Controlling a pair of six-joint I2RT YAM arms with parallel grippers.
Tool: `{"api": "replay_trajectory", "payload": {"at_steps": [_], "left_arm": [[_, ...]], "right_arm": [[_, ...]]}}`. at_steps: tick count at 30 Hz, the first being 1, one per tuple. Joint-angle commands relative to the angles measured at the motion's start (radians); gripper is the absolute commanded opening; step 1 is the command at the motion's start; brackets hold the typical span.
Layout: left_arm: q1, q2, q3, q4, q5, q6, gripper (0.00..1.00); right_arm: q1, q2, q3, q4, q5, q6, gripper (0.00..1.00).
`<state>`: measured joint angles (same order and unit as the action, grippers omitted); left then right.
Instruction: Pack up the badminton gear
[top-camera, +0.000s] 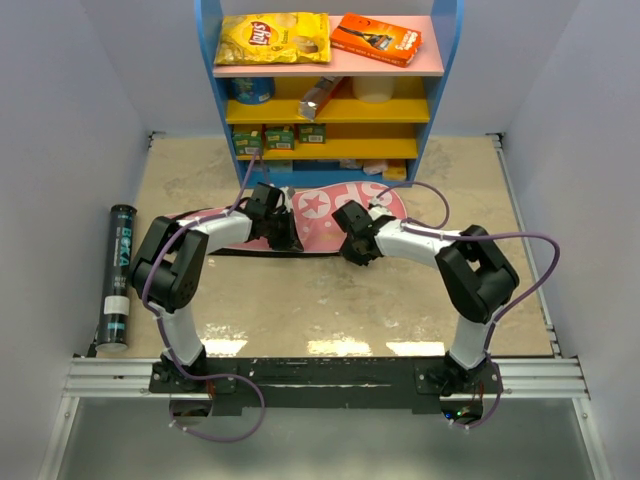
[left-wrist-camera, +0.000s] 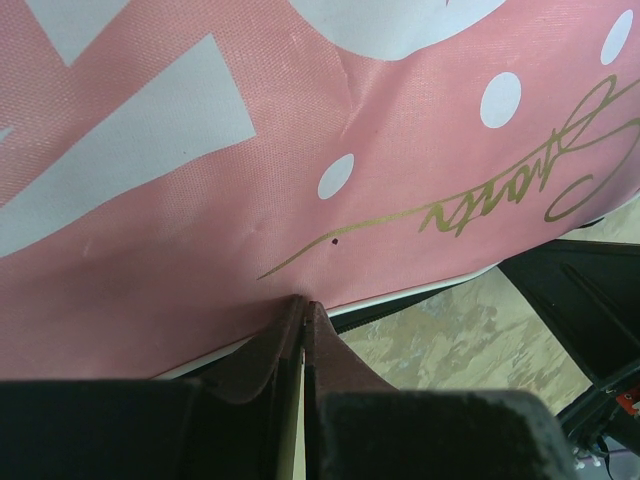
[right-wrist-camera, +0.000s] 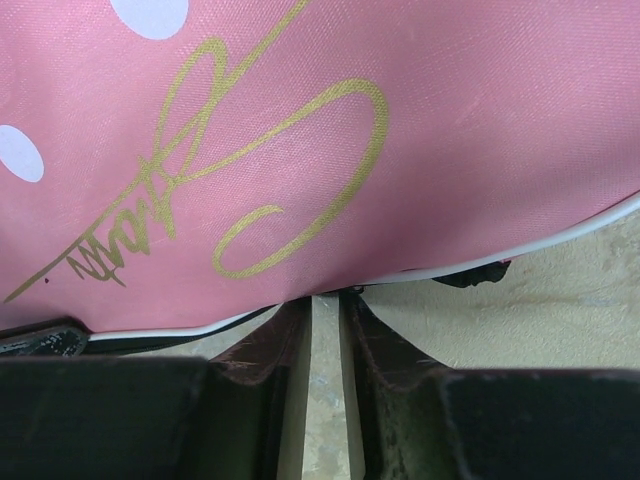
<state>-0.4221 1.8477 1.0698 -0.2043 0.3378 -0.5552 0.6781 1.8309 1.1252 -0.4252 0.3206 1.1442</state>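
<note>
The left gripper (left-wrist-camera: 303, 308) pinches shut on the near edge of the pink bag (left-wrist-camera: 420, 130), which spreads ahead of it. The right gripper (right-wrist-camera: 325, 305) sits at the same edge, jaws narrowly apart, table (right-wrist-camera: 560, 300) showing between them. The black tube (top-camera: 118, 275) lies well off to the left gripper's left.

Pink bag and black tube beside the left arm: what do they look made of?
The pink bag looks like woven synthetic cloth, perhaps nylon or polyester: fine weave, slight sheen, creases, printed gold script, white piped edge. The black tube seems rigid plastic or card with a printed label; too small to be sure.
</note>
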Motion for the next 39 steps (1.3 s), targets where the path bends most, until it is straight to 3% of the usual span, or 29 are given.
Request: {"api": "replay_trajectory", "payload": {"at_steps": [1,5,11,22,28,34,39], "left_arm": [[-0.014,-0.011,0.013,-0.058,0.015,0.026,0.1],[-0.014,-0.013,0.015,-0.061,0.015,0.029,0.1],[-0.012,-0.019,0.018,-0.067,0.015,0.029,0.1],[-0.012,-0.033,0.018,-0.064,0.024,0.034,0.1],[-0.012,-0.128,0.057,-0.096,0.021,0.058,0.1],[-0.01,-0.292,0.182,-0.284,-0.164,0.115,0.15],[0.005,-0.422,0.171,-0.395,-0.356,0.15,0.19]], "right_arm": [[-0.045,0.082,-0.051,-0.017,0.138,-0.008,0.2],[-0.045,0.096,-0.074,-0.026,0.127,-0.029,0.17],[-0.043,0.097,-0.114,-0.03,0.118,-0.046,0.0],[-0.043,0.001,-0.163,-0.007,0.083,-0.078,0.0],[-0.054,-0.048,-0.189,-0.015,0.075,-0.1,0.0],[-0.143,-0.117,-0.266,0.043,0.021,-0.152,0.0],[-0.23,-0.18,-0.295,0.028,0.015,-0.213,0.0]]}}
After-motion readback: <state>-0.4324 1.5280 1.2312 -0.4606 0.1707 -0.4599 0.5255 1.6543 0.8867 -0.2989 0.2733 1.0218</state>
